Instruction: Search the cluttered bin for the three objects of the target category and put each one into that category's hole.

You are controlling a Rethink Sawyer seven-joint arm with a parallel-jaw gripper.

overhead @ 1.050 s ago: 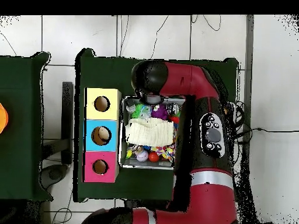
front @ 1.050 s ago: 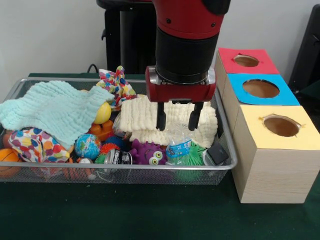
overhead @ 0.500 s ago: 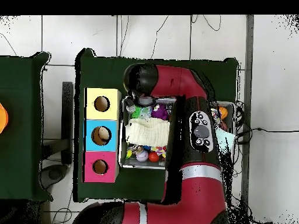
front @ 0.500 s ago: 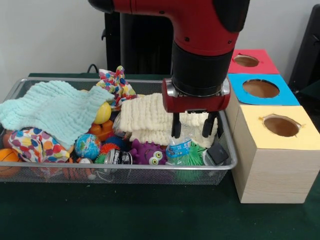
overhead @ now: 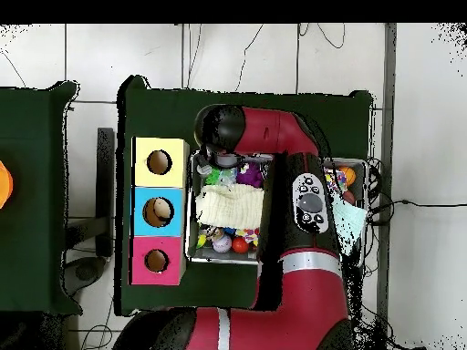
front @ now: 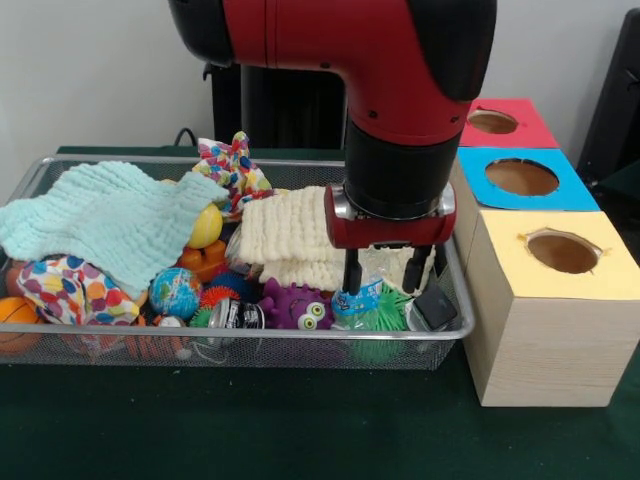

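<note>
Hanging over the right end of the wire bin [front: 250,340], the gripper [front: 384,283] has its two black fingers [front: 351,272] spread apart, one on each side of a small clear water bottle [front: 356,297] with a blue label. The fingertips reach down to the bottle's upper part; whether they touch it cannot be told, and nothing is clamped between them.

Directly behind the gripper lies a folded cream cloth [front: 290,238]. Below and in front of the fingers a green spiky ball [front: 385,312] sits against the bin's front wall, with a small black block [front: 436,306] just to its right. To the left of the bottle is a purple toy with eyes [front: 297,306], then a globe-printed ball [front: 175,291].

Further left a pale green cloth [front: 105,220] covers that end of the bin, with a yellow ball [front: 205,227] at its edge and a polka-dot fabric item [front: 68,290] in front.

Right of the gripper, outside the bin, stand three boxes with round holes: yellow-topped [front: 560,252] nearest, then blue-topped [front: 522,177], then red-topped [front: 493,122]. In the overhead view the arm [overhead: 301,228] covers much of the bin.
</note>
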